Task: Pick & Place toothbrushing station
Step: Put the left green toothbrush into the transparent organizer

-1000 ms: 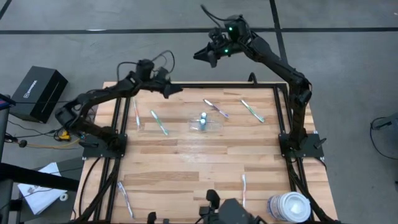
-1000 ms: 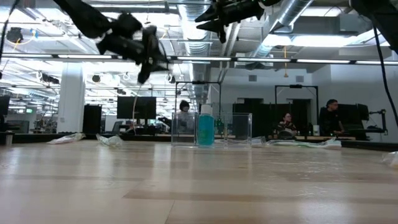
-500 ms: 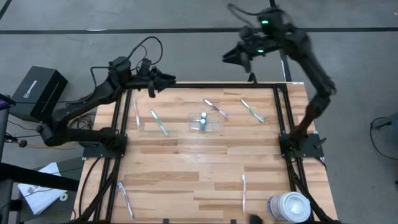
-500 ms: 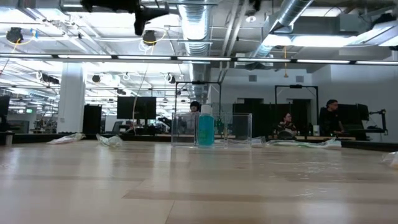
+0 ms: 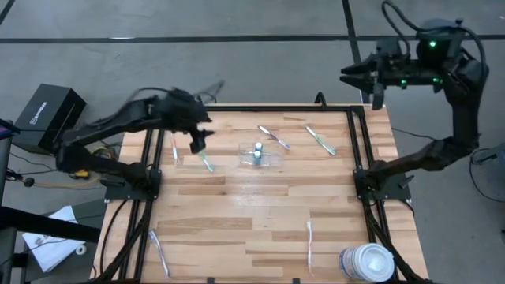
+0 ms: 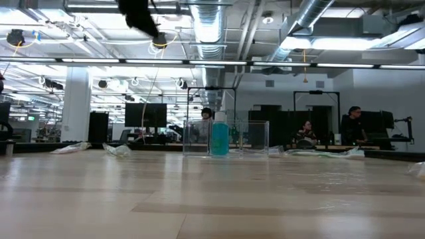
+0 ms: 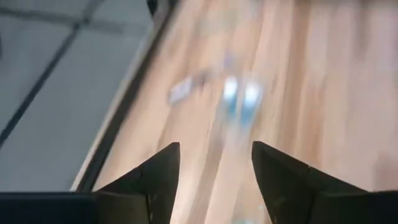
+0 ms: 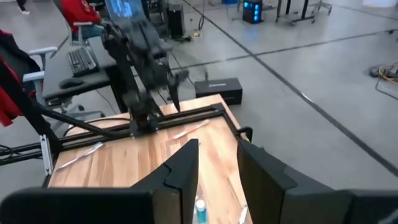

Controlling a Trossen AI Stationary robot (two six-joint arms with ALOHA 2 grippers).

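Observation:
A small clear container [image 5: 259, 155] stands on the table's far middle with two small teal bottles upright inside it. Thin toothbrushes lie flat on the wood around it: two far left [image 5: 203, 158], one behind the container [image 5: 274, 137], one far right [image 5: 320, 140]. My left gripper [image 5: 199, 142] hangs open above a far-left toothbrush, tipped downward, touching nothing; its wrist view shows the open fingers [image 7: 155, 180] over the blurred blue bottles [image 7: 239, 99]. My right gripper [image 5: 351, 76] is raised beyond the table's far right corner, open with nothing in it [image 8: 217, 158].
A large white round tub [image 5: 367, 262] stands at the near right corner. More toothbrushes lie near the front edge, at left [image 5: 158, 251] and right [image 5: 309, 241]. A black box [image 5: 49, 117] sits on the floor at the left. People sit behind the table [image 6: 352, 126].
My right gripper has swung toward the table's right, staying beyond the far edge, and has risen out of the low view. My left gripper has drawn back from the far edge, then tipped down over a far-left toothbrush. The things on the table have stayed put.

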